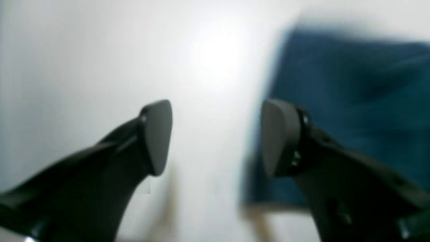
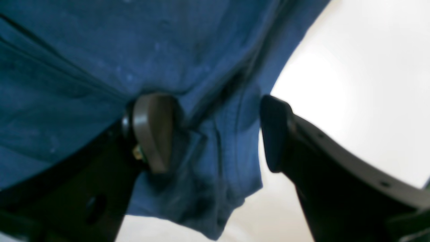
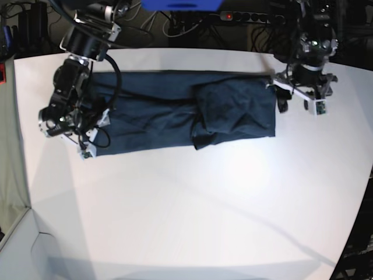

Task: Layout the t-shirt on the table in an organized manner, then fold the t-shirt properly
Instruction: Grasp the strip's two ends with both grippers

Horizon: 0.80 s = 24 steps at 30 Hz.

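White laminate, the table (image 3: 186,210) carries the shirt (image 3: 151,119) as a long navy band across its far side, one end doubled over in a lump. It looks light, limp cotton (likely to sag and crease), best pinched at hems and corners. The right gripper (image 2: 216,132) stands spread astride a bunched edge; the left gripper (image 1: 216,137) gapes, holding nothing, beside the other end.
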{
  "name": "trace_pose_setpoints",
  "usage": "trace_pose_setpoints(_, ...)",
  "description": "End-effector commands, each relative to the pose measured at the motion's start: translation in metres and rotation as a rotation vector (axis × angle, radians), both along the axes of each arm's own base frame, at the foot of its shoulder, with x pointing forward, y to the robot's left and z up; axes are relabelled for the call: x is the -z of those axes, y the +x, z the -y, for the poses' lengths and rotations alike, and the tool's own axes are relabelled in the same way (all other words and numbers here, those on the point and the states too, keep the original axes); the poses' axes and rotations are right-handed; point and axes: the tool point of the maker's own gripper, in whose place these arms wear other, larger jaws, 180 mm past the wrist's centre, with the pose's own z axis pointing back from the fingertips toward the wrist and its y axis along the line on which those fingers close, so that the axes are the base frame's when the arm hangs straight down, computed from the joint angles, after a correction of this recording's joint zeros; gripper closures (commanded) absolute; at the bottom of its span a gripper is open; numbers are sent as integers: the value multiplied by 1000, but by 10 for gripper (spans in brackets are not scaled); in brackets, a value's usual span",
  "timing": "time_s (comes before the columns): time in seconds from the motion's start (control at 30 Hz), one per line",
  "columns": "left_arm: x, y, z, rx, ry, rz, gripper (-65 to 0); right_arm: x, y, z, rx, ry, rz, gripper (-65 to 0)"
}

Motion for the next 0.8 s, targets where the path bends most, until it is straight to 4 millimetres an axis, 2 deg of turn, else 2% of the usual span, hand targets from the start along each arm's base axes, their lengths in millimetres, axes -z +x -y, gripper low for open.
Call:
trace_pose_setpoints(0.0, -3, 4, -1, 6, 6, 17, -395, 9, -10, -7, -14, 10, -40, -414)
trace_pose_setpoints(0.07, -1, 17, 6, 19, -14, 26, -393, 12, -14, -7, -14, 11, -48, -414)
trace_pose_setpoints(0.13, 14, 22, 20, 46, -39, -4, -375, 13, -15, -7, -14, 12, -49, -414)
trace_pose_setpoints(0.3, 33, 27, 41, 93, -72, -45, -174, 13, -15, -7, -14, 12, -49, -414)
trace_pose_setpoints(0.43, 40, 29, 41, 88, -81, -60, -117, 12, -14, -8, -16, 11, -48, -414)
trace_pose_setpoints(0.6, 65, 21, 37, 71, -87, -129, 0, 12, -14, -8, -16, 12, -47, -414)
trace_pose_setpoints(0.77, 84, 11, 35, 61, -95, -181, -1, 13, -14, -9, -16, 14, -49, -414)
